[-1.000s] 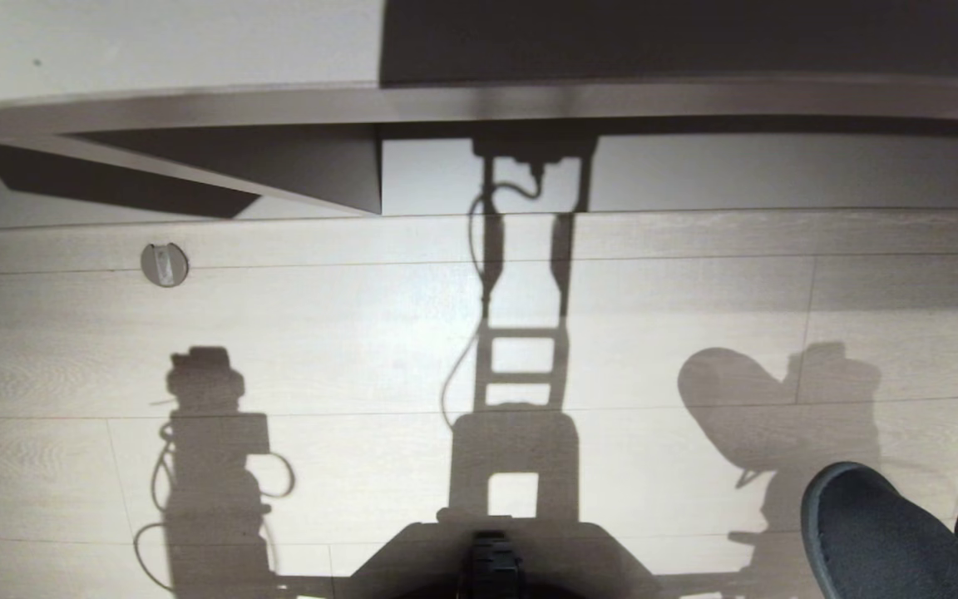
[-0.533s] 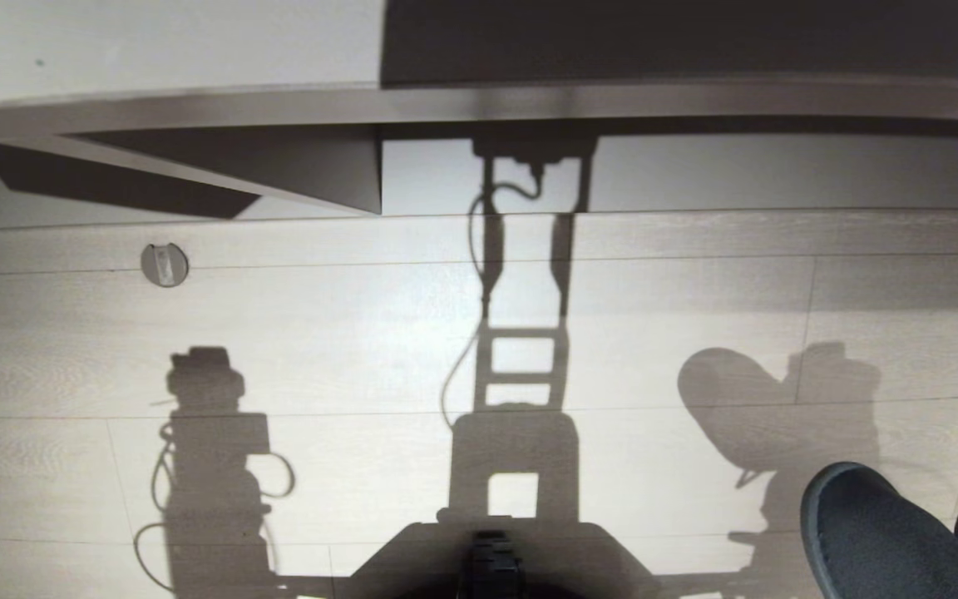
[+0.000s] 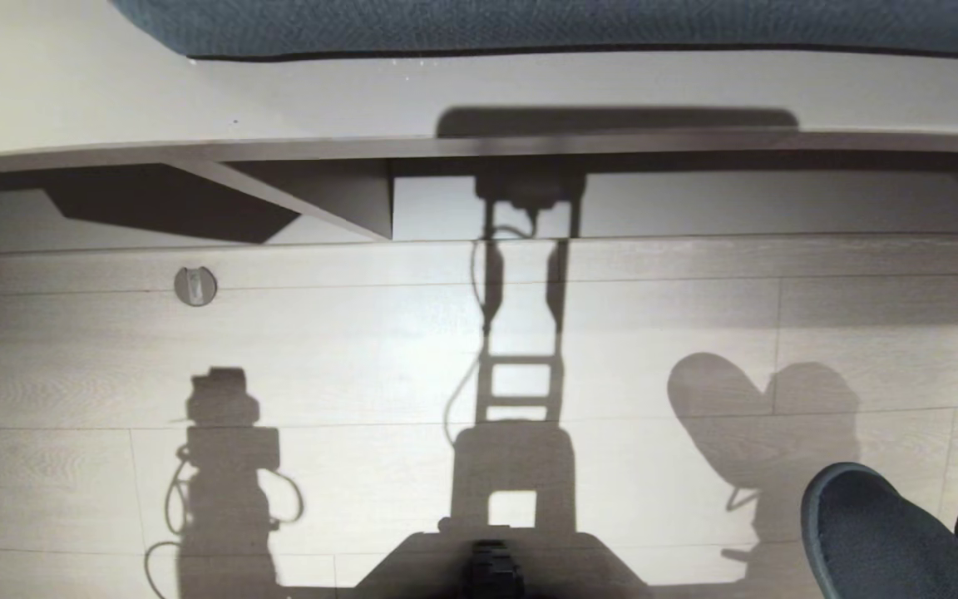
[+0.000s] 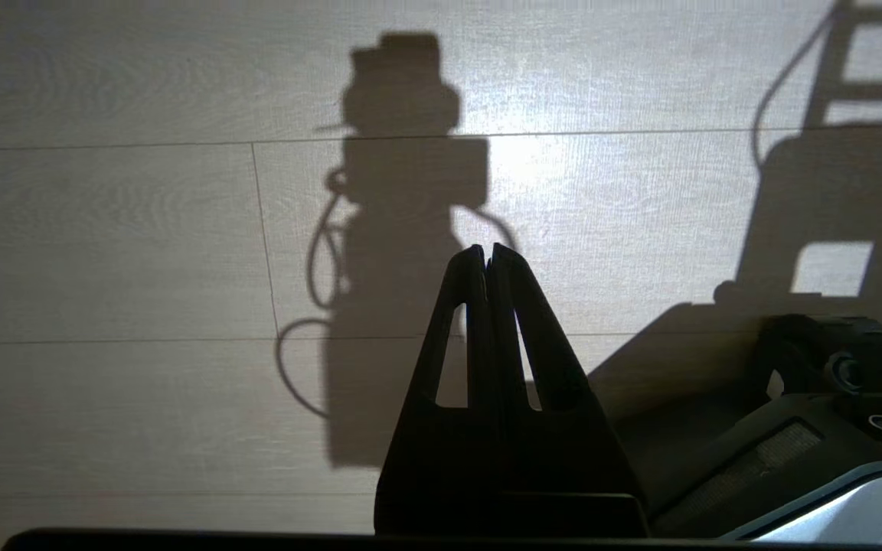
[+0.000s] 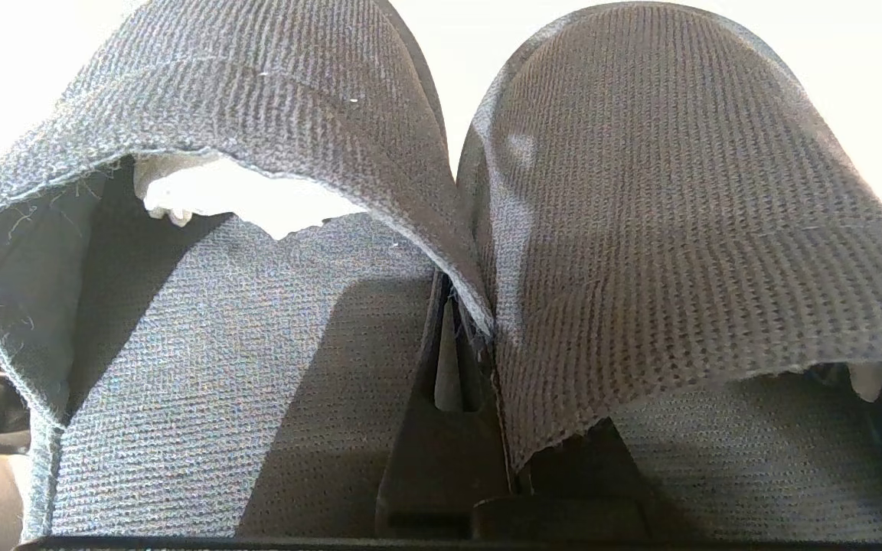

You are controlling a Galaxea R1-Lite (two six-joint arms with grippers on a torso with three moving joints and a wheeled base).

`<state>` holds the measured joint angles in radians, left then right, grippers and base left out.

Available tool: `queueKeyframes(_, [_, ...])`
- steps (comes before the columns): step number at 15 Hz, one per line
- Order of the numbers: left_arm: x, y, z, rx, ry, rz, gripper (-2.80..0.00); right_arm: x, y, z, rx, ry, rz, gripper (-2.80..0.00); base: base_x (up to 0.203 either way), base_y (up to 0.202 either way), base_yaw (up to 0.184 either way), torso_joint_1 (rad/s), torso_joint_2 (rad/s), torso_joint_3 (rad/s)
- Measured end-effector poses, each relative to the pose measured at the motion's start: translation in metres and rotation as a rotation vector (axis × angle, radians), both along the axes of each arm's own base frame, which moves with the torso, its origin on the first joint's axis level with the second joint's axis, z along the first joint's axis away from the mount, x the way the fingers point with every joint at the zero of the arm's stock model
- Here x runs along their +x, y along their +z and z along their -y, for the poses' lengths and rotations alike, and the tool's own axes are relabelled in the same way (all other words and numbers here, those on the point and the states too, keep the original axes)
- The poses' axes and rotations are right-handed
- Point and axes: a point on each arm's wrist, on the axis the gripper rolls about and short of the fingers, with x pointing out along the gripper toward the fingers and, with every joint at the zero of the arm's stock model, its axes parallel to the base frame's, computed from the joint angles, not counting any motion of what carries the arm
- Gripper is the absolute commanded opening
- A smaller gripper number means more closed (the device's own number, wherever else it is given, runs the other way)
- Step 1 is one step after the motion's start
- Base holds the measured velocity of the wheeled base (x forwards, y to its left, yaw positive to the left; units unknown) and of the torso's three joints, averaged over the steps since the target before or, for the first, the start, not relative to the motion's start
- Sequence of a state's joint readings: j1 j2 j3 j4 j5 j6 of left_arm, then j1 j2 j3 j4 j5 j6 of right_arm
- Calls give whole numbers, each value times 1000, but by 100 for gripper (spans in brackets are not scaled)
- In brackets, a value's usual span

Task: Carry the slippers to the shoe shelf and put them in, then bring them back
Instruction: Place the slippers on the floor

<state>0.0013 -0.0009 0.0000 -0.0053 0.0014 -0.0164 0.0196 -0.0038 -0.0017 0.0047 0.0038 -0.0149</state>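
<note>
Slippers: the slippers [image 5: 640,214] hang side by side from the right gripper [image 5: 452,360], low at the near right of the head view, above the floor [image 3: 362,349].
Right grip: its fingers are pressed together on the two inner edges where the uppers meet; only that thin seam of fabric is pinched.
Left gripper: the left gripper [image 4: 487,256] hangs parked over the floor at the near left, fingers pressed together on nothing.
Shoe shelf: the shoe shelf [image 3: 479,208] lies at the far side, a low opening with a vertical divider [image 3: 387,200]; the slippers are well apart from it.
Risk, slip: the soft knit could creep out of the pinch while travelling, dropping one slipper.
Risk, entry: the dangling toes could catch the shelf's low top edge or the divider.
Risk, floor: a metal disc [image 3: 195,285] stands on the boards at the far left.
Materials: ribbed dark grey knit, frayed rims, rounded toes, pale stuffing inside; pale wood-grain planks; black tapered fingers.
</note>
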Motion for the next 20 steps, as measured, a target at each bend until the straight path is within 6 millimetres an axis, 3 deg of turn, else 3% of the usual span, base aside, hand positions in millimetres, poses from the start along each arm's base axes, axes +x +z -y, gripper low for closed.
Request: queueKeyframes(20, [0,0,0,0,0,0,-280,0,0,0,0,0,-2,-280,0,0,0,3,2,201])
